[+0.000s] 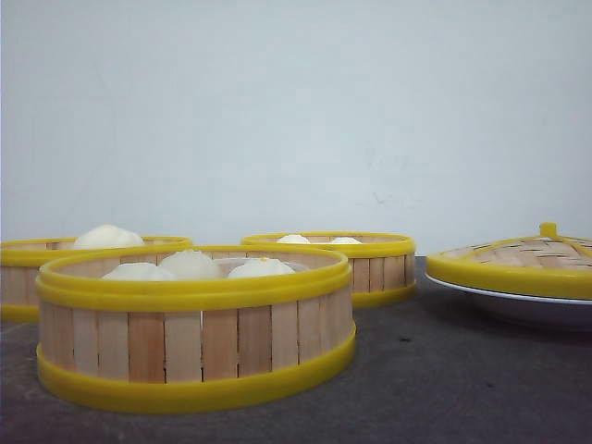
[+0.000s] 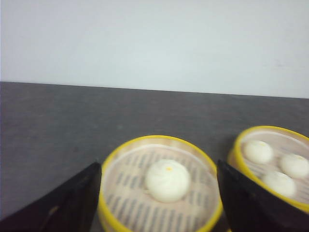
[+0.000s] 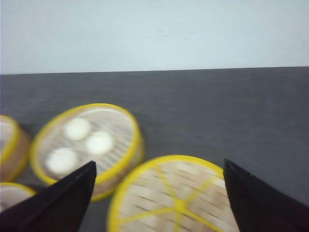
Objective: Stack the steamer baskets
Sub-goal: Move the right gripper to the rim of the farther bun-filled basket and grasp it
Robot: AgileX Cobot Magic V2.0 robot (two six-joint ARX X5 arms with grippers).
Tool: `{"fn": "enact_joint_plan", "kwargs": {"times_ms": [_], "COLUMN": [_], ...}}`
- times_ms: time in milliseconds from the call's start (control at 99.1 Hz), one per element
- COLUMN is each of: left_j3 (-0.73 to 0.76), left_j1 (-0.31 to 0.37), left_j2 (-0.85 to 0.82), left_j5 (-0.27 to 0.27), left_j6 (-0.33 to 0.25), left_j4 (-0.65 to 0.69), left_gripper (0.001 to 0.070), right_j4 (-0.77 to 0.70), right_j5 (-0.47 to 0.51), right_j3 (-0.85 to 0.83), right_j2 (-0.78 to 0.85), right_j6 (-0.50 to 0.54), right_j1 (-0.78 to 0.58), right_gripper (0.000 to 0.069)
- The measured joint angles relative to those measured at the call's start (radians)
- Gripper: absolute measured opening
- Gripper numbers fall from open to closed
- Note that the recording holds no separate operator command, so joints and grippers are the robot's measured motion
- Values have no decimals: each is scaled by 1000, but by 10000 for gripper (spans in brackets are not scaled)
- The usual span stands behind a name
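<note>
Over the table's left side | left gripper [image 2: 159,203] wide open above one-bun steamer basket [image 2: 161,186] | right gripper [image 3: 159,198] open over lid [image 3: 176,200], empty | risk: rim clipped, buns spill

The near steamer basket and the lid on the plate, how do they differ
The near steamer basket is open-topped, while the lid is a closed woven dome with a yellow knob. The near steamer basket has upright wooden slat walls; the lid is low and shallow. The near steamer basket sits straight on the dark table and holds three white buns; the lid rests on a white plate. Both are round with yellow rims.
</note>
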Motion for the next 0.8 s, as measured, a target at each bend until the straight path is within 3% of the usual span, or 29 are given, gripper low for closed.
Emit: {"fn": "enact_joint_plan", "kwargs": {"times_ms": [262,474,625,797], "left_j3": [0,0,0,0], "left_j1": [-54,-56,-56,-56], "left_j2": [0,0,0,0], "left_j5": [96,99,99,105], "left_j6": [-5,-10,-55,-80], "left_j4": [0,0,0,0], "left_gripper": [462,462,462,462], "right_j4": [-64,-72,-67,-51], "right_j5": [-47,-47,-43,37], "right_j3": [247,398,472,509], "right_j2": [370,660,832,978], "right_j6": [19,31,36,38], "right_j1": [77,115,132,148], "right_gripper": [481,481,481,476]}}
